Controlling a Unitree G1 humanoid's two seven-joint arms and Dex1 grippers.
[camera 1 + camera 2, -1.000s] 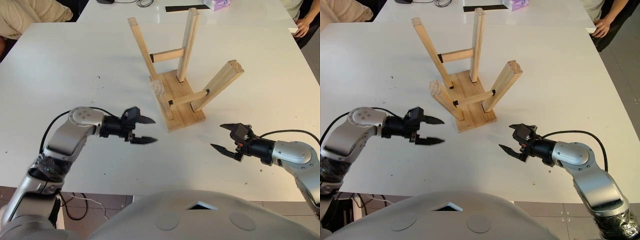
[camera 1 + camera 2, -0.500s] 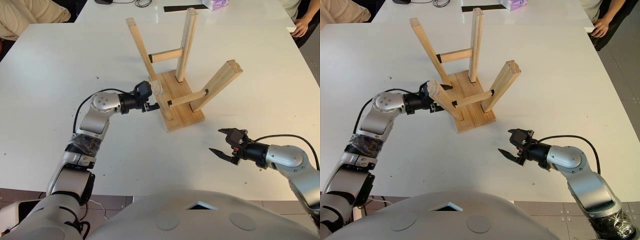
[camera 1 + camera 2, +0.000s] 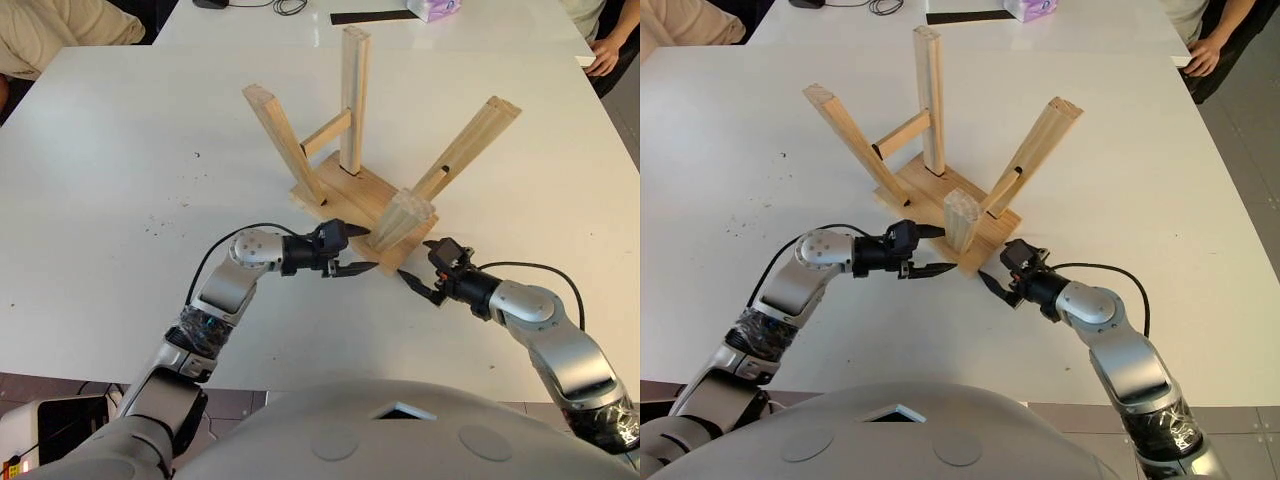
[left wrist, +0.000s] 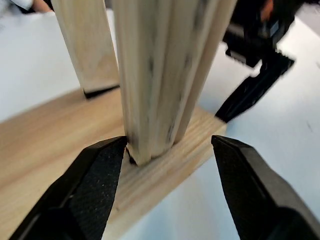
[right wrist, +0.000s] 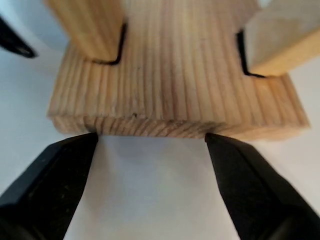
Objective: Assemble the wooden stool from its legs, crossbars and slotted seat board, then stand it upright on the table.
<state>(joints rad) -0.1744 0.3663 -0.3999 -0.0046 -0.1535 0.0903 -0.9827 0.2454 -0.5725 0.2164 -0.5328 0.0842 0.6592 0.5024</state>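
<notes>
Stool [image 3: 370, 160]: shown inverted near the middle of the table [image 3: 120, 150], seat down and legs pointing up.
Seat board [image 3: 372, 193]: laid flat on the tabletop, one corner turned toward the robot.
Legs: a left leg [image 3: 285, 140] and a right leg [image 3: 470, 140] are splayed outward; a rear leg [image 3: 352, 100] is set almost upright; a near leg [image 3: 400, 222] is tilted toward the camera, its end grain facing up.
Crossbar [image 3: 328, 130]: seated between the left leg and the rear leg.
Left gripper [image 3: 368, 249]: fingers partly open, placed on either side of the near leg's base just above the board; one finger [image 4: 100, 170] is seen at the leg's foot, the other [image 4: 245, 180] apart from it.
Right gripper [image 3: 415, 263]: fingers held wide apart, set low on the table just beside the board's near end; in the right wrist view the end face extends past both fingertips.
Obstruction: the near leg is interposed between the two grippers.
Surroundings: a black strip [image 3: 375, 16], a box [image 3: 435, 8] and cables [image 3: 290, 5] are seen at the far edge; dark specks [image 3: 160, 215] are scattered to the left.
</notes>
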